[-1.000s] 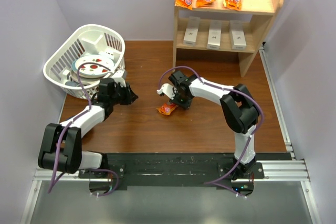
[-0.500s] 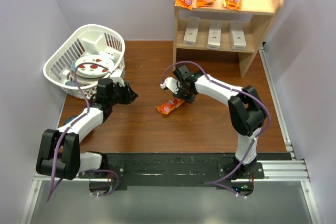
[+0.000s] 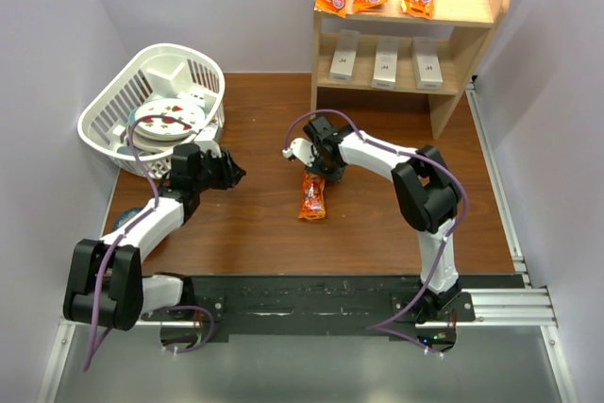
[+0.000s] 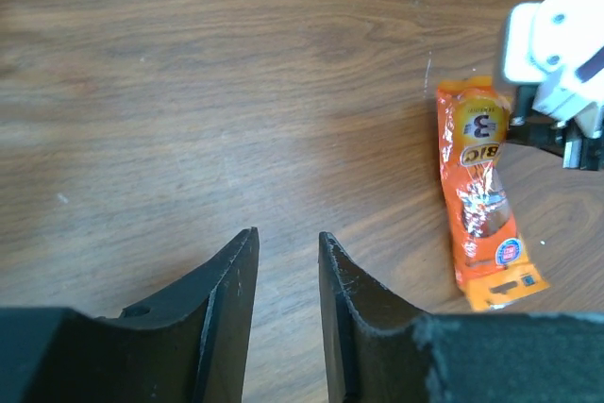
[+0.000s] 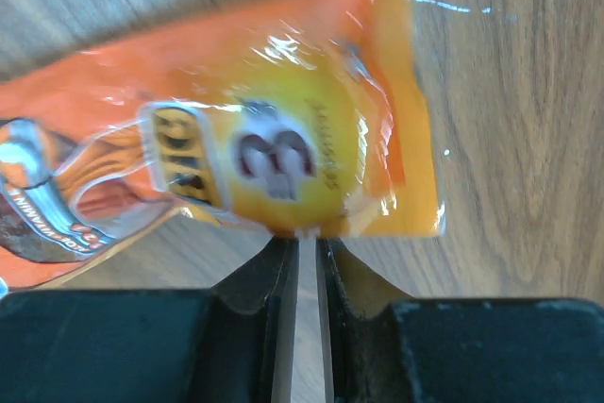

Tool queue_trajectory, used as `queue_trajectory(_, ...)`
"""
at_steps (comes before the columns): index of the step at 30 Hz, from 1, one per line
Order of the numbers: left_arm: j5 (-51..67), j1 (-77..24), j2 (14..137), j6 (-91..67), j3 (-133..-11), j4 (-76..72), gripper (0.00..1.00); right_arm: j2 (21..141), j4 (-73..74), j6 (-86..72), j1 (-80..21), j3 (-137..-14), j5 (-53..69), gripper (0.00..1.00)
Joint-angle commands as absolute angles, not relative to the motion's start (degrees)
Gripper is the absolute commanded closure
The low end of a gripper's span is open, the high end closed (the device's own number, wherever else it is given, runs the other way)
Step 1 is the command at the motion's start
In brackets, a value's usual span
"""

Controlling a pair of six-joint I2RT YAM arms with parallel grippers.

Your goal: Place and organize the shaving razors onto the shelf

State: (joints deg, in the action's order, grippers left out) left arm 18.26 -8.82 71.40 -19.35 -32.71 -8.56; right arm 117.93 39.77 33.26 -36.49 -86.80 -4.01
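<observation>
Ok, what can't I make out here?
- Right wrist: whether the right gripper pinches the packet; its blurred edge covers the fingertips.
- Top: lettering on the boxes, too small.
- Top: basket contents, partly under the cable.

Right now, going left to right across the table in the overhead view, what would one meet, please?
white basket → left pincer → orange packet; the right pincer overlaps the packet.
</observation>
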Motion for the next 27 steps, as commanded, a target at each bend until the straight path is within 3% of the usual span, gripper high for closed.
queue_trajectory(1,17.8,-7.9,69.5,-18.8,-31.3,-11.4,0.63,110.3,40.7,33.4,-36.7,-86.6,-5.0,0.82)
queue_trajectory(4,17.8,-7.8,69.4,-19.0,-31.1,-11.5,0.61,105.1,43.2,33.9,-37.3,-85.6,-2.3,0.69)
queue_trajectory(5,17.8,-7.8,69.6,-19.2,-31.0,-11.8,0.60,103.5,44.4,35.6,-37.4,-84.1,-0.7,0.60)
queue_trajectory(9,18.1,-7.9,70.0,-19.6,-31.2,-12.7,0.54,92.6,41.0,42.6,-38.1,-73.4,6.9,0.47)
queue_trajectory(17,18.1,-7.8,69.7,-19.8,-31.5,-12.7,0.51,72.6,26.1,57.0,-38.2,-50.9,19.9,0.37)
queue_trajectory(23,17.9,-7.4,68.9,-19.6,-30.9,-12.1,0.51,68.6,8.5,56.3,-40.6,-40.5,19.3,0.38)
queue_trajectory(27,17.8,-6.7,68.3,-19.4,-30.4,-11.6,0.50,69.9,5.3,56.7,-42.8,-38.6,20.0,0.39)
